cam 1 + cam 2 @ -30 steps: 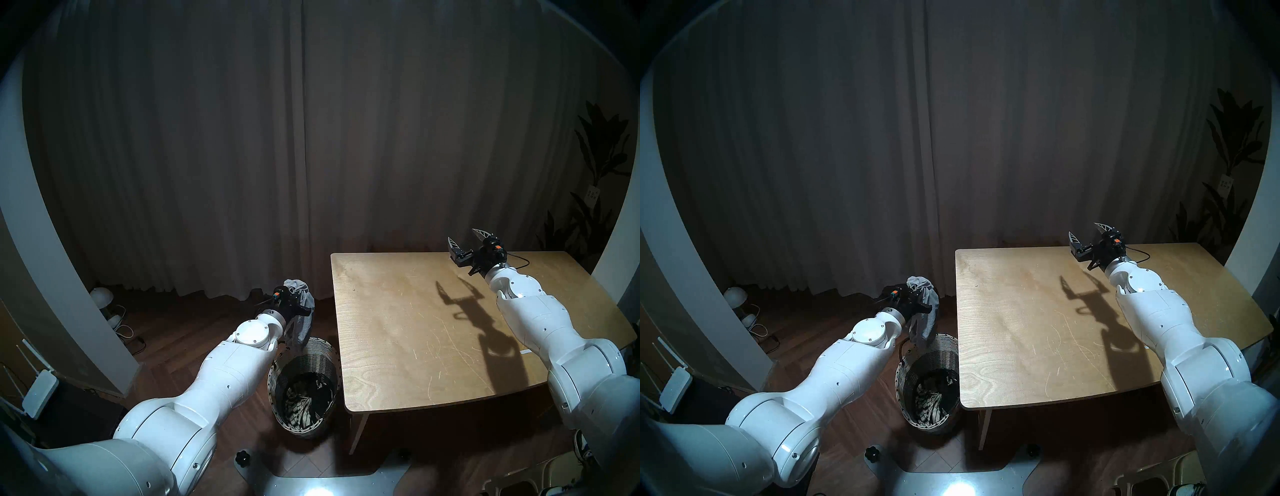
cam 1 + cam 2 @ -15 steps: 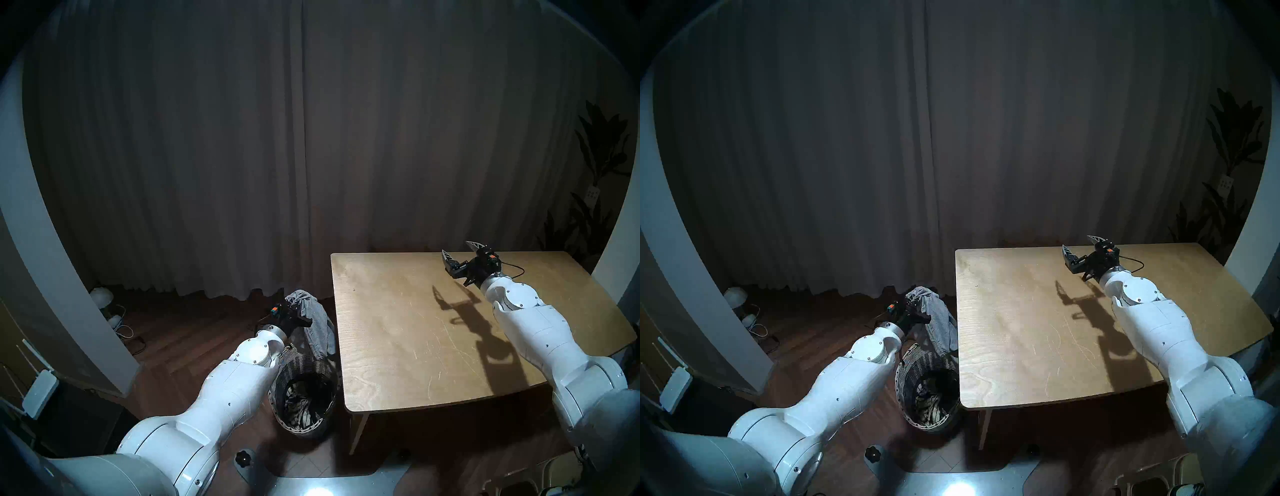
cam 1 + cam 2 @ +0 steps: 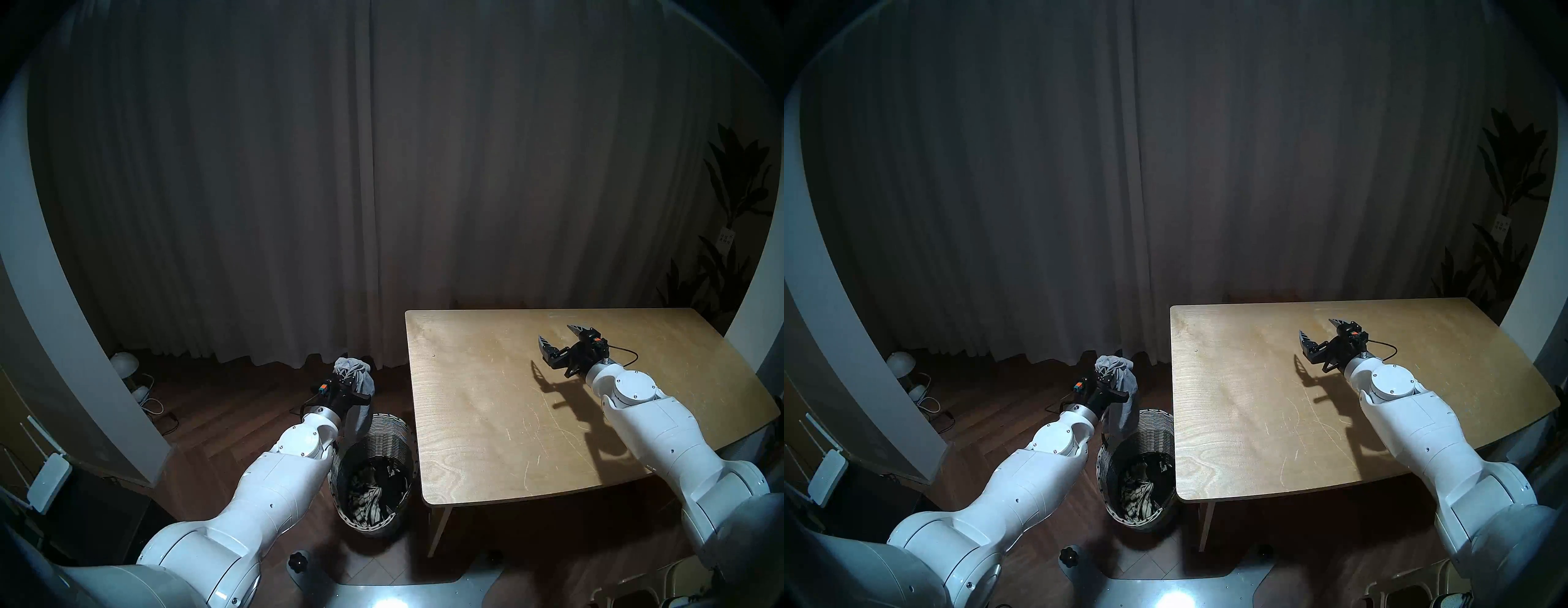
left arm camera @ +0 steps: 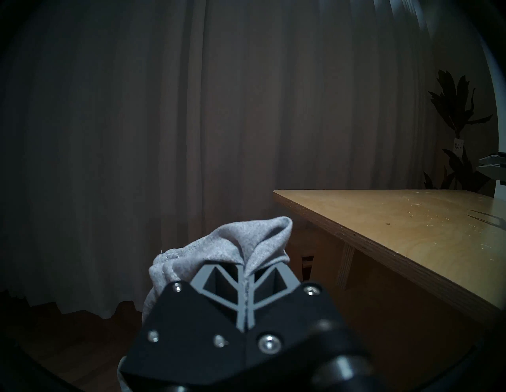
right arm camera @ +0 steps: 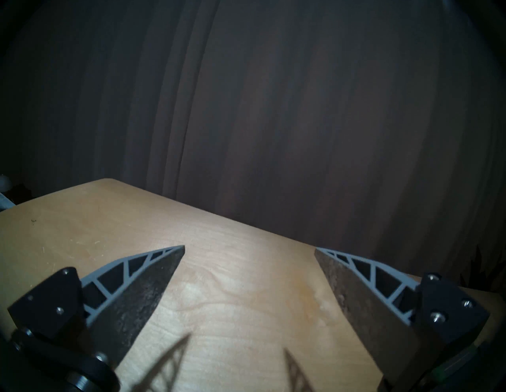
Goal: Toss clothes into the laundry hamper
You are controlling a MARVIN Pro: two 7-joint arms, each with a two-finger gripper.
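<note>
Left gripper (image 3: 345,379) clamped tight on the heather grey garment (image 3: 358,388), fingers (image 4: 219,287) pressed together with a fold of cloth pinched in the seam between them. Grey fabric bunched over the fingertips in the left wrist view (image 4: 232,246), the rest hanging down behind the black gripper body toward the far rim of the laundry hamper (image 3: 392,429). Hangs over the floor just beyond the hamper's back edge, lower end near the rim; contact with the weave cannot be told.

Hamper standing upright on the dark wooden floor (image 3: 237,407), right beside the near left corner of the surface (image 3: 488,424). Inside it, the cream garment with black stripes (image 3: 369,503) heaped at the bottom, with the black garment (image 3: 396,484) beside it toward the surface. Same heap seen in the other head view (image 3: 1138,494). Small olive-tan knit not made out for certain in the dim basket.

Right gripper (image 3: 560,337) spread wide, holding nothing, fingers (image 5: 142,284) well apart over bare wood, casting a forked shadow on the surface just below. Pointing roughly level toward the curtain (image 3: 382,170), above the far middle part of the surface (image 3: 1250,403).

Grey curtain filling the background, a dark leafy plant (image 3: 729,204) at the far right, a white router (image 3: 46,479) and a small white lamp (image 3: 124,363) on the left
</note>
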